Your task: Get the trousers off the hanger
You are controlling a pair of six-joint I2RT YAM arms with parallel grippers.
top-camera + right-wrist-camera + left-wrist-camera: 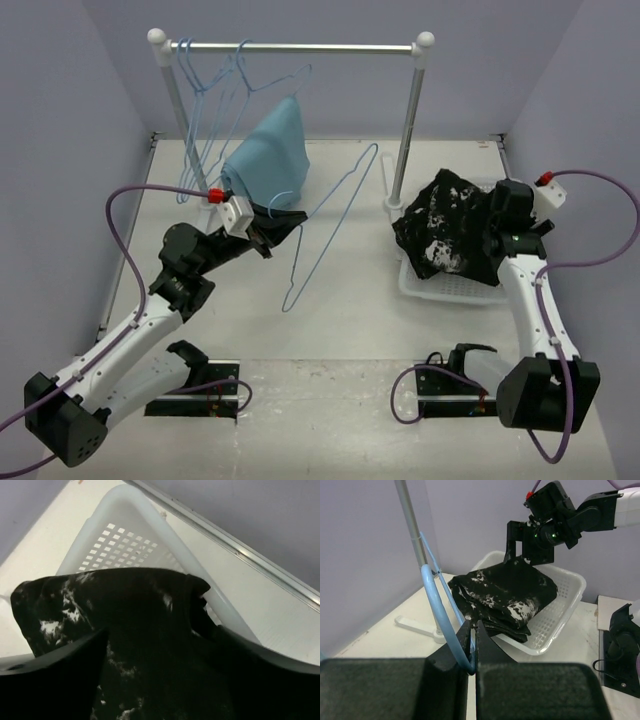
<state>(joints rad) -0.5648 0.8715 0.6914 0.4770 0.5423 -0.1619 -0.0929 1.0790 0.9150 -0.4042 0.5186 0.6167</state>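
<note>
Two grips: left jaws pinch the hanger (426, 580); right jaws spread over the trousers (510, 597) in the basket (567, 597). Soft, light, floppy cloth, probably best taken by a thick fold

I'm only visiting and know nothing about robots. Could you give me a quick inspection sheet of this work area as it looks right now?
Surface: white table, no spills seen.
Job's things: trousers lie bundled in a white basket, off the hanger, which is held up in the air.
Clutter: light-blue garment and spare hangers hang at the clothes rack.
Grippers: left gripper is shut on the hanger's wire; right gripper is open over the trousers.
Cables: purple cables loop from each arm, no snag seen.
Surroundings: lilac walls on three sides; nothing else seen.
</note>
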